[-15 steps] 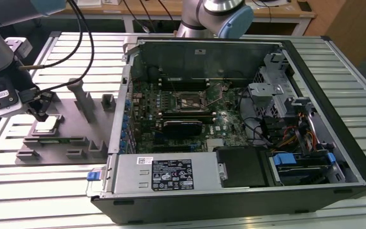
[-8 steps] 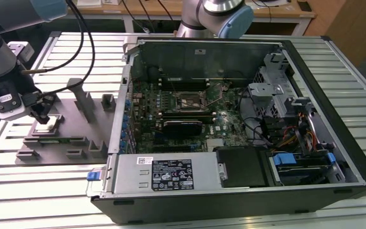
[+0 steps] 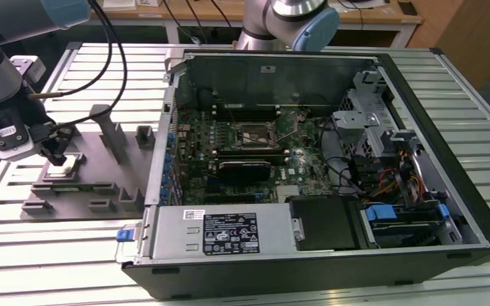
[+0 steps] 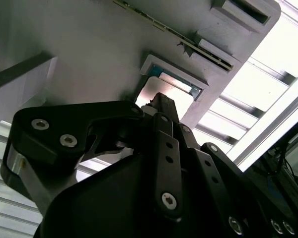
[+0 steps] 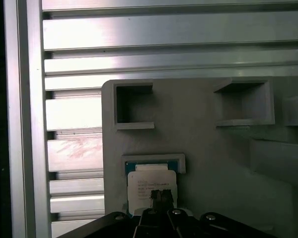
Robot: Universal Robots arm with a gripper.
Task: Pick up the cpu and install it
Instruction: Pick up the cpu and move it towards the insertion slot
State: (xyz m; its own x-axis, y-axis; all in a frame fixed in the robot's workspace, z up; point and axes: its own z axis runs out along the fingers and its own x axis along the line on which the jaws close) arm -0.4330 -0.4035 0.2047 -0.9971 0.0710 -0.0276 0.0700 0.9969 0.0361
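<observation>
Grey tray [image 3: 100, 182] holds the cpu [image 5: 149, 181], gripper [image 5: 159, 195] fingers closed together over it, posts [image 3: 109, 132] nearby.

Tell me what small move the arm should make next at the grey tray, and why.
Probably a short, slow descent straight onto the cpu. In the first wrist view the gripper sits over the cpu's silvery lid, and the cpu lies flat in its recess in the grey tray. Whether they touch cannot be told, so a gentle approach seems safest.
</observation>
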